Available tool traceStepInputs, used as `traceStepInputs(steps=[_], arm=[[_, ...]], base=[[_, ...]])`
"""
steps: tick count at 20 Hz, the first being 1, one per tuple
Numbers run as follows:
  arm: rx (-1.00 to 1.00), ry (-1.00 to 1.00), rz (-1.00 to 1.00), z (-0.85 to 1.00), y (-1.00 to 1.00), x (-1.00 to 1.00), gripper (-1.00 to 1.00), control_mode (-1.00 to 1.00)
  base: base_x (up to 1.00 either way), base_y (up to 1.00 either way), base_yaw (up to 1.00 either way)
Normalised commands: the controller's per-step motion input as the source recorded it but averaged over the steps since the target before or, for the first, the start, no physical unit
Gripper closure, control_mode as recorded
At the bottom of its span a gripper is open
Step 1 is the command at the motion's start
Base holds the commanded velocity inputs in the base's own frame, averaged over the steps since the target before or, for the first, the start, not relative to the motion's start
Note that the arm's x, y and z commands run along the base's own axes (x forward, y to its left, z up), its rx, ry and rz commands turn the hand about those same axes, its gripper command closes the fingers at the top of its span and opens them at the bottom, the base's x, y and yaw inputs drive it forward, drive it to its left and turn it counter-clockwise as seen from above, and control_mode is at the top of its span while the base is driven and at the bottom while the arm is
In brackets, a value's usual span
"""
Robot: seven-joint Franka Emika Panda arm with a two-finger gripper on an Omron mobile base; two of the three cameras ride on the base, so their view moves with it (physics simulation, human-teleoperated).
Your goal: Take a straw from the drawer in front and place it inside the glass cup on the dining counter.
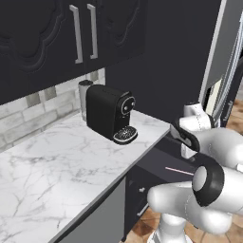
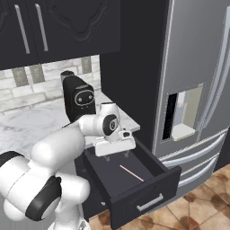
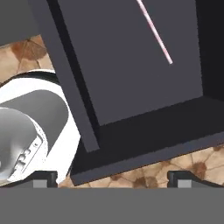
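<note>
My jaws (image 2: pixel 115 154) stand wide apart and empty above the front of the open drawer (image 2: pixel 148 197), where the straw (image 2: pixel 131 173) lies flat mid-floor; so thin, it could slip my pinch.

The white arm (image 2: pixel 58 148) rose from its base, bent at a dark elbow joint and reached forward, its wrist turned so that the hand pointed downward. The gripper (image 2: pixel 115 155) hung at the end of that reach with its jaws spread wide apart and nothing between them. In the hand view the two dark fingertips (image 3: pixel 43 177) stood far apart at the bottom corners.
</note>
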Motion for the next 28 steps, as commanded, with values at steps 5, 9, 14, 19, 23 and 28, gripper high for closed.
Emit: traceStepInputs(steps=[5,9,14,19,23,28], arm=[[0.15,0.05,0.26,-0.65,0.00,0.17,-1.00,-1.00],[0.12,0.00,0.20,-0.46,0.00,0.35,-1.00,-1.00],[0.02,0.00,0.12,-0.48,0.00,0.45,-1.00,-1.00],[0.02,0.01,0.09,-0.43,-0.04,0.31,-1.00,-1.00],[0.09,0.00,0.08,-0.31,-0.19,0.25,-1.00,-1.00],[0.09,0.00,0.07,-0.33,-0.27,0.24,-1.00,-1.00]], base=[[0.00,0.00,0.00],[0.00,0.00,0.00],[0.00,0.00,0.00],[0.00,0.00,0.00],[0.00,0.00,0.00],[0.00,0.00,0.00]])
